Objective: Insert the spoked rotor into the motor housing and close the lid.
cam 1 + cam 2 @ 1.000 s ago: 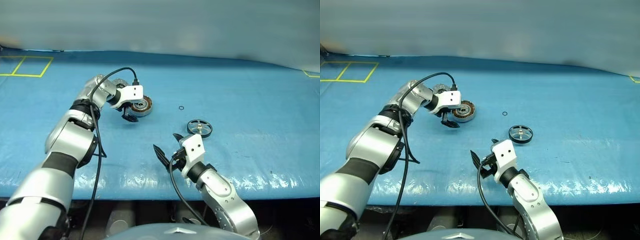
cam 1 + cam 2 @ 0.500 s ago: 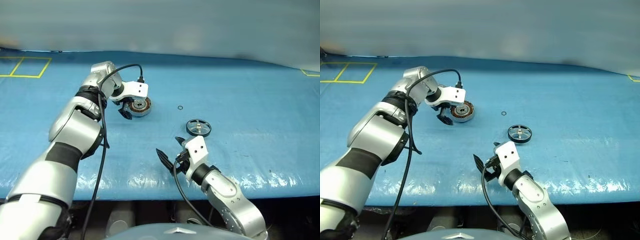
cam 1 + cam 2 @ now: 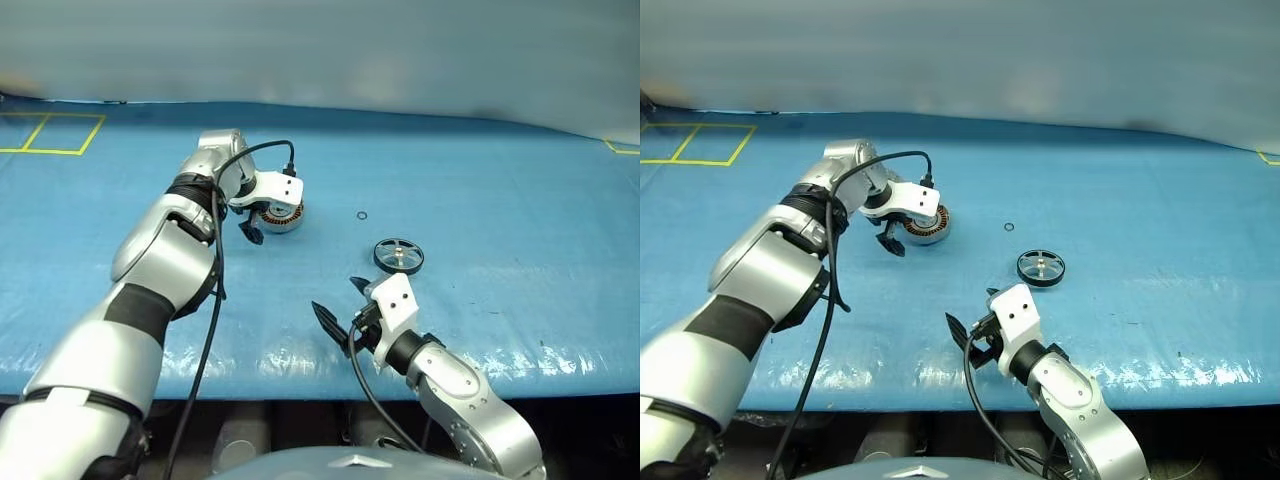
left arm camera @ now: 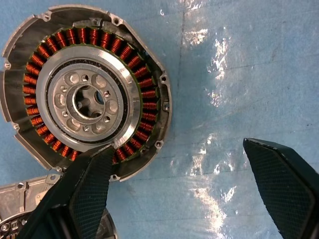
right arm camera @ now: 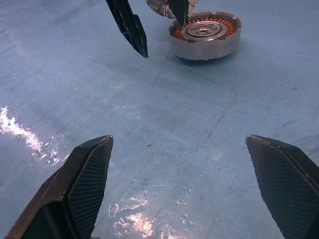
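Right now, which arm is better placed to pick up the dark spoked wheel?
Right: its open claw is nearer the dark grey spoked rotor; the left claw hangs open over the round silver motor housing.

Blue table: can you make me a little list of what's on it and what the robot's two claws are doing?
surface: blue table cover
motor housing: open, copper windings showing, no rotor inside
lid: swung open beside the housing
spoked rotor: lying flat, apart from the housing
small black ring: loose between housing and rotor
left gripper: open, pointing down by the housing
right gripper: open, holding nothing
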Controlling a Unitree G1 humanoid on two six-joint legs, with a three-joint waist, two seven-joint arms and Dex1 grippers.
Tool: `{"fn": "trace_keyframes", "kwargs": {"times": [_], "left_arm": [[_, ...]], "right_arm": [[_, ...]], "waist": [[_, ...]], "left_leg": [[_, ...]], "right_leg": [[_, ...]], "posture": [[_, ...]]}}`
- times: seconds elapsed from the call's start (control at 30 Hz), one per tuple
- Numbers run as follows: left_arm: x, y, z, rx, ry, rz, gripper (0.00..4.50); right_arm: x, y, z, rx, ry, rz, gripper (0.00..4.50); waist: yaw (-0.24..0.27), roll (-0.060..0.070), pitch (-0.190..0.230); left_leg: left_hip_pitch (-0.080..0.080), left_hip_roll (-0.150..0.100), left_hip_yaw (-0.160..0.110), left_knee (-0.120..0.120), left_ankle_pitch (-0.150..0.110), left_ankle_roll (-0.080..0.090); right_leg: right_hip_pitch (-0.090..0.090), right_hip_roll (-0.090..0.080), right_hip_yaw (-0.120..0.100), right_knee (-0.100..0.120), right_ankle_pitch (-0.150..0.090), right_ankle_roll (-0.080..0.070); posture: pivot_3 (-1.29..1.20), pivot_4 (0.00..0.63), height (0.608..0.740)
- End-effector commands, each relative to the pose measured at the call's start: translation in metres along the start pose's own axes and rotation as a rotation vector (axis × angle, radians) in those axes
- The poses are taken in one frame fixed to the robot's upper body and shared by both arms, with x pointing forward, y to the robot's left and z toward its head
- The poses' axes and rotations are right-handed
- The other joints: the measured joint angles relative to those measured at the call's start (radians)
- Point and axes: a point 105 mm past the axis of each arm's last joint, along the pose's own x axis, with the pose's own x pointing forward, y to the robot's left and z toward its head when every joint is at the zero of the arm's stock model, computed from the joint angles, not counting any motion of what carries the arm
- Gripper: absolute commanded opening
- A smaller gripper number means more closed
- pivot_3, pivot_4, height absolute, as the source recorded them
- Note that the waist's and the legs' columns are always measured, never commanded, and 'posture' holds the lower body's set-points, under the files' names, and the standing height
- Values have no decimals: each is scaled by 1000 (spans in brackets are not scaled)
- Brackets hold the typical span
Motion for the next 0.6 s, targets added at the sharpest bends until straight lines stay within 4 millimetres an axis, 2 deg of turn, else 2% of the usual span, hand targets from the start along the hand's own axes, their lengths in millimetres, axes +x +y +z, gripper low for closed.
{"fn": "trace_keyframes", "kwargs": {"times": [0.03,0.3,0.6], "left_arm": [[-17,12,10,-4,4,56,4495],[-24,17,14,-14,13,82,4495],[-8,13,16,-15,2,79,4495]], "right_arm": [[-4,6,12,-11,-50,10,4493],[-4,5,12,-21,-49,1,4493],[-5,6,12,-12,-56,-29,4493]], "waist": [[1,0,0],[-1,0,0],[1,0,0]], "left_leg": [[0,0,0,0,0,0],[0,0,0,1,0,0],[0,0,0,1,0,1]], "right_leg": [[0,0,0,0,0,0],[0,0,1,0,0,1],[0,0,0,1,0,1]], "posture": [[0,150,740],[0,150,740],[0,150,740]]}}
